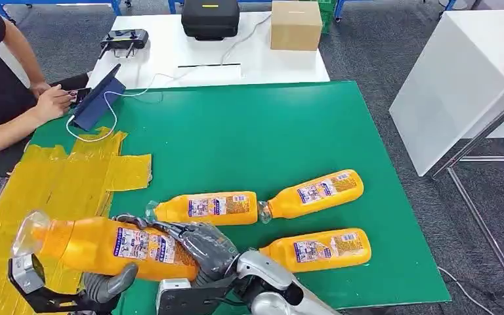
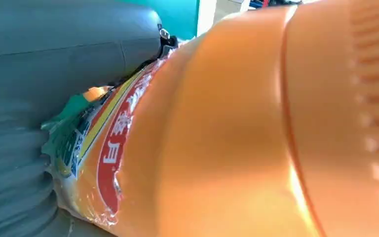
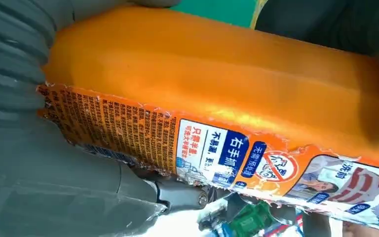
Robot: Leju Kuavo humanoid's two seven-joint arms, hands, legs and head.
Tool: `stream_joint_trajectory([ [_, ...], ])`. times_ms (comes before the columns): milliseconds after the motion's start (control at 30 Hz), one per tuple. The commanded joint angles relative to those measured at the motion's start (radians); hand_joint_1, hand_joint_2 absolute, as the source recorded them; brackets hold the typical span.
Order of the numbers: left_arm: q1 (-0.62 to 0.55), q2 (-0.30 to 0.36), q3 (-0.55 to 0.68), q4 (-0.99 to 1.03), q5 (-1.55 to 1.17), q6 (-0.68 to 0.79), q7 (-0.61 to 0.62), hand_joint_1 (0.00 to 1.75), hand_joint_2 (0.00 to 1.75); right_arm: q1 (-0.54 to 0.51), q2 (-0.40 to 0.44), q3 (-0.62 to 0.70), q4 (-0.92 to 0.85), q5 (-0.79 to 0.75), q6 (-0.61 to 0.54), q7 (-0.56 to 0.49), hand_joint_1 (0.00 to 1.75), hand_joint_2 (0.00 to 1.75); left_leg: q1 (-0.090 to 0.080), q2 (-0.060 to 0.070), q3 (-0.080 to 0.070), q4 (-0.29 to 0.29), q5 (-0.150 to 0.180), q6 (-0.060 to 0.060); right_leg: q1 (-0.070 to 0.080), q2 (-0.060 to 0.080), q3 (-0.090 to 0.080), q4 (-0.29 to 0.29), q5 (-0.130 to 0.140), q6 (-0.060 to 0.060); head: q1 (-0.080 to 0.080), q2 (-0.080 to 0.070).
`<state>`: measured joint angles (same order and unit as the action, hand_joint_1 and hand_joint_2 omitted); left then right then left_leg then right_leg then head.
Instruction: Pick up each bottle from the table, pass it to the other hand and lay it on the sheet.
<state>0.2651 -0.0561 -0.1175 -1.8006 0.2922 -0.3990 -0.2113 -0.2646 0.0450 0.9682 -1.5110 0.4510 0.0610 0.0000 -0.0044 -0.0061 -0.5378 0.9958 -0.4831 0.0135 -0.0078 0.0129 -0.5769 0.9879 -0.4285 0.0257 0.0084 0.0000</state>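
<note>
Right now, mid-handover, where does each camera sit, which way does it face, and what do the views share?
Head view: high on the body, looking forward and down at the green table; shows the right hand and left hand on the held bottle.
Left wrist view: behind the left hand, facing the bottle close up.
Right wrist view: behind the right hand, facing the bottle's label.
Shared: all three show the same held bottle.

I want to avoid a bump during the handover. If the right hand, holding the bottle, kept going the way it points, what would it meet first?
Probably the left hand under the held bottle; beyond it, the yellow sheet. Depth is unclear.
</note>
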Motion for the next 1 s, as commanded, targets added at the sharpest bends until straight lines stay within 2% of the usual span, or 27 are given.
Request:
stream_joint_trajectory([
  [33, -0.052, -0.046, 0.150, -0.012, -0.282, 0.150, -0.011, 1.75, 1.75, 0.130, -0.059, -0.179, -0.175, 0.093, -0.088, 0.017, 0.00, 1.75, 0.002, -0.003, 0.001, 0.000, 0.000, -0.001, 0.002, -0.004, 0.003, -0.002, -0.001, 0.000, 0.000, 0.000],
  [100, -0.108, -0.070, 0.209, -0.010, -0.540, 0.317, 0.003, 1.75, 1.75, 0.176, -0.055, -0.251, -0.253, 0.109, -0.093, 0.034, 0.00, 1.75, 0.001, -0.004, -0.001, 0.001, 0.000, -0.001, 0.001, -0.005, 0.000, 0.000, -0.001, 0.000, 0.000, 0.000],
  [133, -0.139, -0.066, 0.227, -0.001, -0.640, 0.375, 0.003, 1.75, 1.75, 0.187, -0.056, -0.275, -0.273, 0.115, -0.087, 0.044, 0.00, 1.75, 0.003, -0.005, 0.000, 0.002, -0.001, -0.001, 0.003, -0.008, 0.004, -0.001, -0.001, 0.000, 0.000, 0.000],
  [167, -0.166, -0.059, 0.245, 0.014, -0.719, 0.425, 0.011, 1.75, 1.75, 0.197, -0.054, -0.296, -0.284, 0.119, -0.082, 0.049, 0.00, 1.75, 0.001, -0.005, -0.002, 0.001, 0.001, -0.001, 0.001, -0.006, 0.000, 0.000, 0.000, 0.000, 0.000, 0.000],
  [200, -0.198, -0.055, 0.262, 0.034, -0.811, 0.481, 0.011, 1.75, 1.75, 0.195, -0.055, -0.310, -0.284, 0.135, -0.071, 0.059, 0.00, 0.00, 0.002, -0.008, -0.002, 0.002, 0.001, -0.001, 0.002, -0.009, 0.001, 0.000, -0.001, 0.000, 0.001, 0.000],
  [267, -0.254, -0.030, 0.284, 0.085, -0.959, 0.537, 0.026, 1.75, 1.75, 0.183, -0.050, -0.337, -0.269, 0.161, -0.060, 0.075, 0.00, 0.00, 0.001, -0.004, -0.001, 0.000, 0.001, -0.001, 0.001, -0.005, 0.000, -0.001, 0.000, -0.001, -0.001, 0.000],
  [300, -0.279, -0.015, 0.290, 0.111, -1.030, 0.559, 0.036, 1.75, 1.75, 0.171, -0.048, -0.348, -0.257, 0.174, -0.053, 0.083, 0.00, 1.75, 0.002, -0.004, 0.000, 0.000, 0.001, -0.002, 0.002, -0.006, 0.002, -0.001, 0.001, -0.001, -0.001, 0.000],
  [467, -0.311, 0.024, 0.280, 0.196, -1.288, 0.619, 0.076, 1.75, 1.75, 0.134, -0.109, -0.356, -0.243, 0.178, -0.036, 0.129, 0.00, 1.75, 0.001, -0.003, 0.002, -0.001, 0.002, -0.001, 0.001, -0.004, 0.003, -0.002, 0.001, 0.000, 0.000, 0.000],
  [700, -0.313, 0.036, 0.274, 0.232, -1.323, 0.602, 0.093, 1.75, 1.75, 0.140, -0.114, -0.365, -0.230, 0.174, -0.028, 0.142, 0.00, 1.75, 0.000, 0.000, 0.002, -0.001, 0.001, -0.001, 0.000, -0.002, 0.002, 0.000, 0.000, 0.000, -0.001, 0.000],
  [900, -0.352, 0.090, 0.240, 0.343, -1.483, 0.541, 0.201, 1.75, 1.75, 0.116, -0.131, -0.369, -0.161, 0.191, 0.012, 0.192, 0.00, 1.75, 0.000, -0.001, 0.001, -0.001, 0.002, -0.001, 0.000, -0.002, 0.002, -0.001, 0.000, 0.000, 0.000, 0.000],
  [1000, -0.424, 0.137, 0.235, 0.489, -1.606, 0.528, 0.299, 1.75, 1.75, 0.092, -0.103, -0.370, -0.097, 0.200, 0.035, 0.205, 0.00, 1.75, 0.000, -0.001, 0.001, -0.001, 0.002, -0.002, 0.000, -0.002, 0.002, -0.001, 0.001, -0.001, 0.000, 0.000],
])
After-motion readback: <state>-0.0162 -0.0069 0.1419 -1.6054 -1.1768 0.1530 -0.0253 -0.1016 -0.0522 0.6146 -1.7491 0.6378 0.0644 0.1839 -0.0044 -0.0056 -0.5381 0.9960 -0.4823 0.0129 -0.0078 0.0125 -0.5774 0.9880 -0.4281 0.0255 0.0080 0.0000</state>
